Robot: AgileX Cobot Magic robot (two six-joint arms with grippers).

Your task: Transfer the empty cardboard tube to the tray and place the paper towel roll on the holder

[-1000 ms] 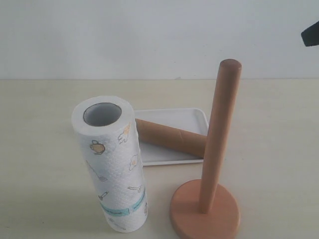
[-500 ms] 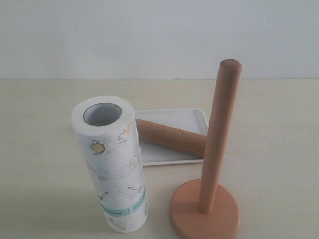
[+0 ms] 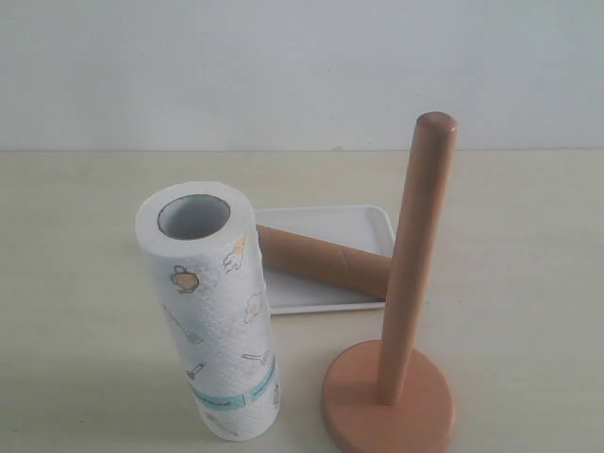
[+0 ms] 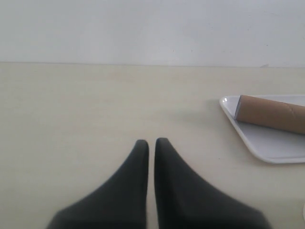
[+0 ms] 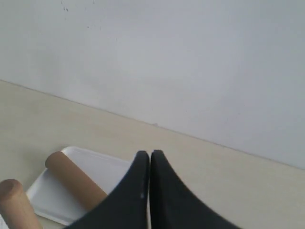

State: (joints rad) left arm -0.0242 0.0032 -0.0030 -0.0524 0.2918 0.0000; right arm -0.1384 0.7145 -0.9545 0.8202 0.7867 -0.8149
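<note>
The brown cardboard tube [image 3: 321, 260] lies on its side in the white tray [image 3: 349, 222], also seen as tube [image 4: 271, 113] on tray [image 4: 259, 140] and tube [image 5: 74, 179] on tray [image 5: 100, 164]. The paper towel roll [image 3: 212, 311] stands upright on the table at front left. The wooden holder [image 3: 406, 302] stands bare at front right; its pole top [image 5: 14, 200] shows in the right wrist view. Neither gripper appears in the exterior view. My left gripper [image 4: 151, 141] is shut and empty over bare table, left of the tray. My right gripper [image 5: 149, 153] is shut and empty, raised beside the tray.
A pale wall runs along the far edge of the beige table [image 3: 85, 217]. Roll, tray and holder cluster near the front middle.
A dark gripper tip at the exterior view's top right a second ago has left the frame. The roll, tube, tray and holder have not moved.
</note>
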